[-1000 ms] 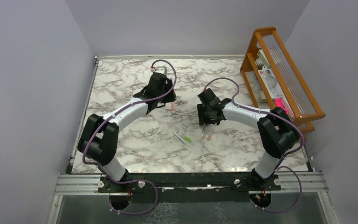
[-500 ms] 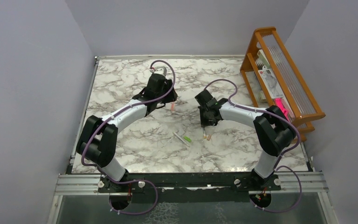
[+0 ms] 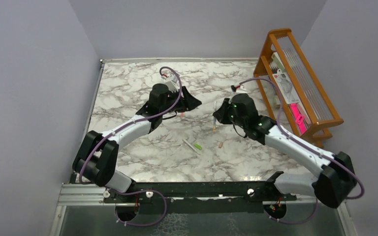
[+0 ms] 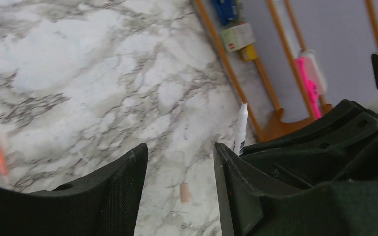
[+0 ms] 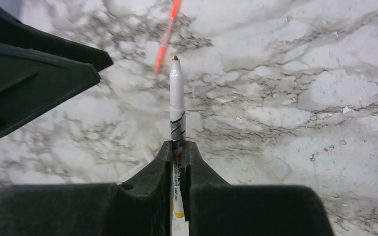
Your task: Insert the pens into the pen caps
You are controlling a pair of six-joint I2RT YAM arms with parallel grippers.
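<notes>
Whitish plastic pen [image 5: 177,98]: light, stiff, smooth, probably slippery. Best hold is mid-barrel, tip left free. Right gripper [image 5: 178,147] clamped on its barrel, off table [image 3: 128,88], tip toward far edge of table. Left jaws half apart, holding nothing. Print on barrel too small to read. Tan cap [image 3: 220,145], green cap [image 3: 198,146] lie on table.
</notes>
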